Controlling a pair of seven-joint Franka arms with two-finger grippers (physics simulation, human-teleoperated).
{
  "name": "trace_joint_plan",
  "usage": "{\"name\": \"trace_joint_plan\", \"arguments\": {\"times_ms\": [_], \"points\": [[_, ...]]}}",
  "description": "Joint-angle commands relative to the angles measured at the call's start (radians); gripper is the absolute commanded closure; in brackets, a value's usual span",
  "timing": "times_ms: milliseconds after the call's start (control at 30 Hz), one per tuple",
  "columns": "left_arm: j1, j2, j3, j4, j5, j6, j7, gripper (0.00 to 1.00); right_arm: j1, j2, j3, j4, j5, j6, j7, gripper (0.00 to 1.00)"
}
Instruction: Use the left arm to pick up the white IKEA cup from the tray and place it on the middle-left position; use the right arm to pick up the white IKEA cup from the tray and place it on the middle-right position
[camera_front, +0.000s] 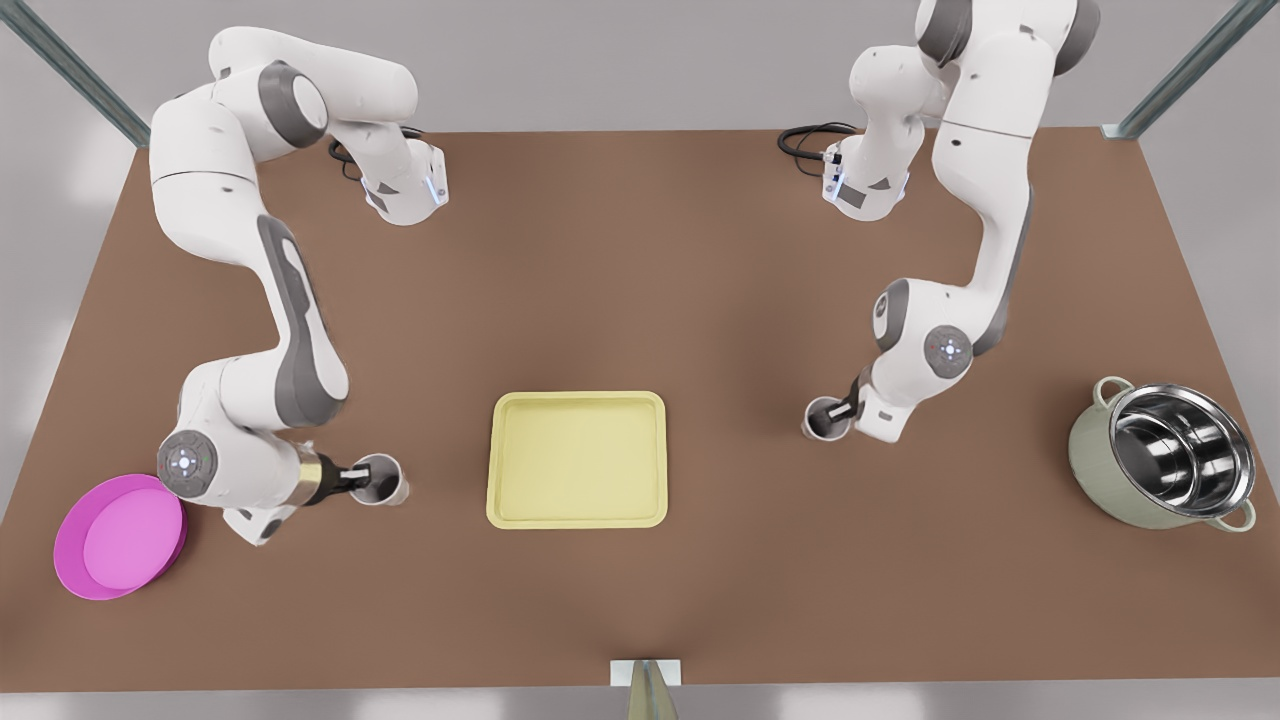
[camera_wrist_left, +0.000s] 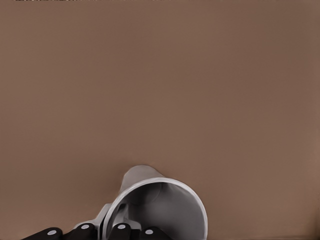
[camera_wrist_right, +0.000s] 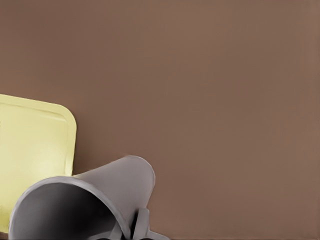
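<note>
On the brown tabletop, the yellow tray has no cups left. The left tool grips 1 white cup beside the tray, and the right tool grips the other cup on the far side. I think only letting go is left.

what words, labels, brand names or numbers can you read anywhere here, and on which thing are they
None: there is no readable text in these pictures.
The two white cups, one in the left claw, one in the right claw, are blank.
The pale yellow rectangular tray, round magenta plate and steel-lined grey-green pot carry no markings.
The arms' glowing joint dots are lights, not characters.
</note>
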Motion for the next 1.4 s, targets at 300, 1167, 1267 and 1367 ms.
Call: {"name": "trace_joint_plan", "arguments": {"times_ms": [300,1167,1267,1367], "points": [[-0.007,0.022,-0.002,-0.063,-0.084,0.300,0.657,0.74,-0.037,0.055,-0.131,0.041,-0.042,0.236,-0.874,0.82],[0.000,-0.070,0.106,0.539,0.108,-0.715,0.443,0.00,0.027,-0.146,-0.122,0.043,0.011,-0.179,-0.242,0.00],[0.004,-0.205,0.166,0.529,0.108,-0.692,0.459,0.00,0.027,-0.175,-0.071,0.043,0.011,-0.204,0.184,0.00],[0.004,-0.238,0.165,0.441,0.108,-0.579,0.460,0.00,0.058,-0.196,-0.069,0.043,-0.013,-0.210,0.530,0.00]]}}
